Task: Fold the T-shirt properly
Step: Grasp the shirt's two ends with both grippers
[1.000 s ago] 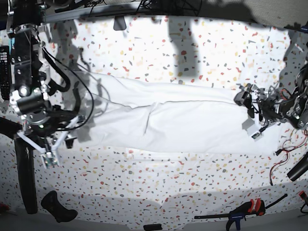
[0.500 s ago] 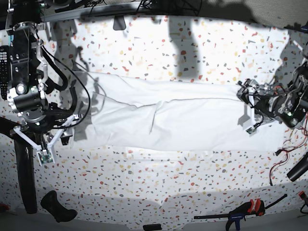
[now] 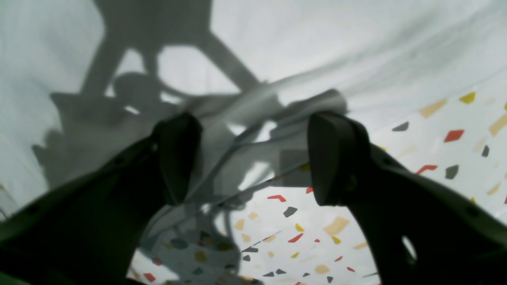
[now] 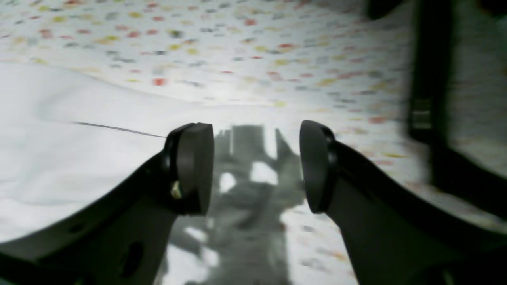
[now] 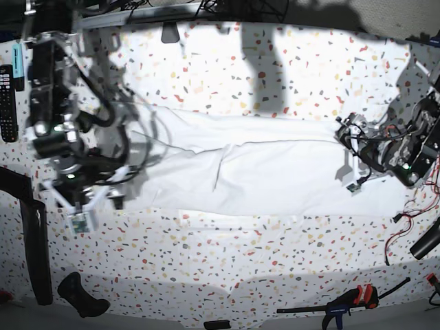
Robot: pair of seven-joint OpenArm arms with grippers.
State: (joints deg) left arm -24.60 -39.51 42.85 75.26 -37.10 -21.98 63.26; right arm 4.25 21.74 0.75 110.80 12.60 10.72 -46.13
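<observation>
T-shirt (image 5: 261, 172): lying flat and stretched long across the middle of the speckled surface (image 5: 275, 75), folded into a narrow band, with a crease near its centre.
Left gripper (image 5: 350, 168): hovering at the shirt's end on the base view's right; its jaws are standing wide, holding nothing, with bunched shirt fabric (image 3: 245, 118) showing just beyond the tips in the left wrist view.
Right gripper (image 5: 79, 206): hanging over the shirt's other end, blurred in the base view; its jaws are standing apart and empty, with white cloth (image 4: 79, 150) and the arm's shadow below them.
Clamp (image 5: 350, 300): lying near the surface's front edge, well apart from the shirt.
</observation>
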